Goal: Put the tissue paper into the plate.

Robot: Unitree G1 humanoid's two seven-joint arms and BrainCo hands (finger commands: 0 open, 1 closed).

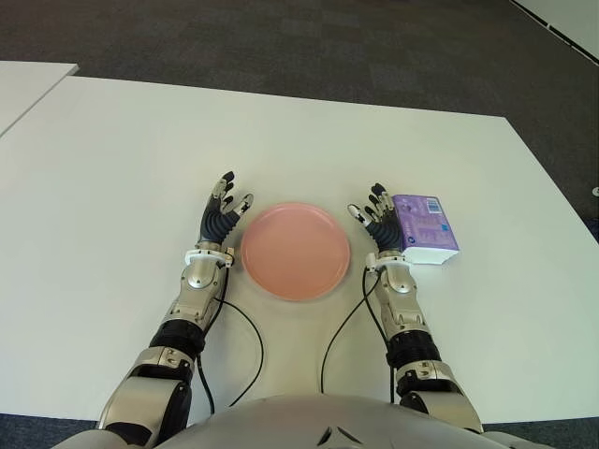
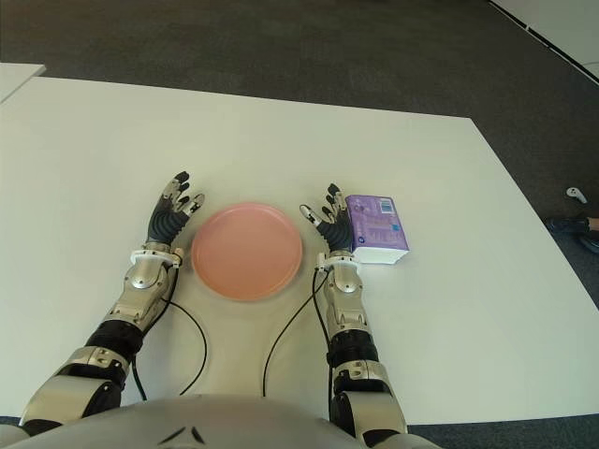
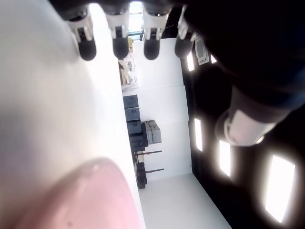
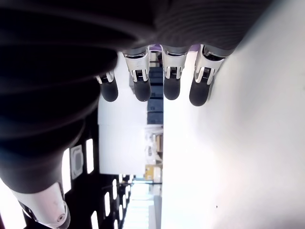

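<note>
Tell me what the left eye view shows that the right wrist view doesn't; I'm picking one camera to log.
Only the left eye view shows the pink plate, the purple tissue pack just right of the right hand, and the left hand left of the plate, its fingers spread. Only the right wrist view shows the right hand's fingertips from close by, straight and holding nothing, with room furniture beyond. Both show the right hand and the white table.
</note>
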